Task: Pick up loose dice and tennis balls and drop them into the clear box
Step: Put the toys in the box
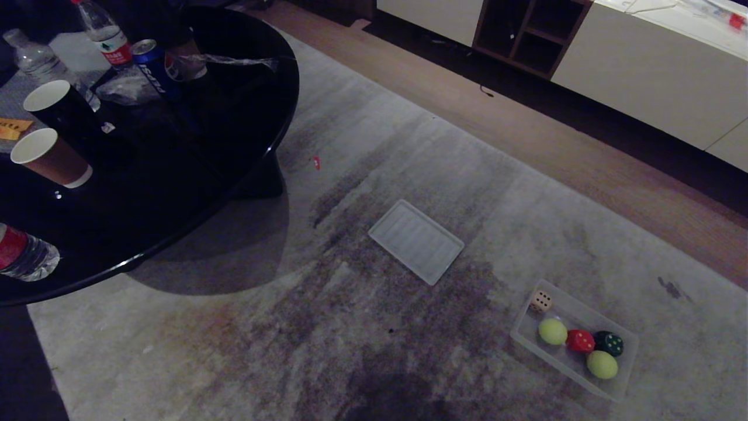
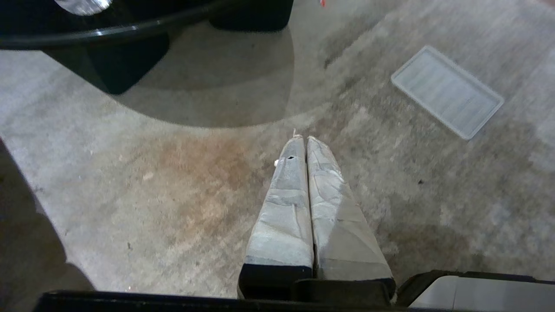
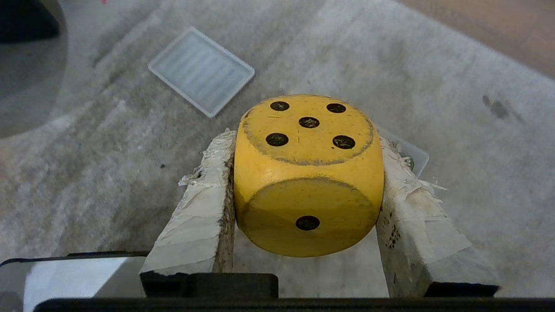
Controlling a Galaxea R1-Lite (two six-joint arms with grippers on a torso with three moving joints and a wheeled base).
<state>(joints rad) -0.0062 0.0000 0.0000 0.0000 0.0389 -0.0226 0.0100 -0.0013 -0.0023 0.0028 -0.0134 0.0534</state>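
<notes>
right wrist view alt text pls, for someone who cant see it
The right gripper holds a yellow die between its padded fingers, five pips up, above a grey rug. A ribbed clear lid lies flat on the rug beyond.

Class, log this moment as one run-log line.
right gripper: holds yellow die | left gripper: shut, idle | clear box: three dice, two balls

Grey rug bears ribbed lid, clear box.

Matt painted-looking yellow die, frayed tape-wrapped fingers, clear plastic box, glossy black table.
</notes>
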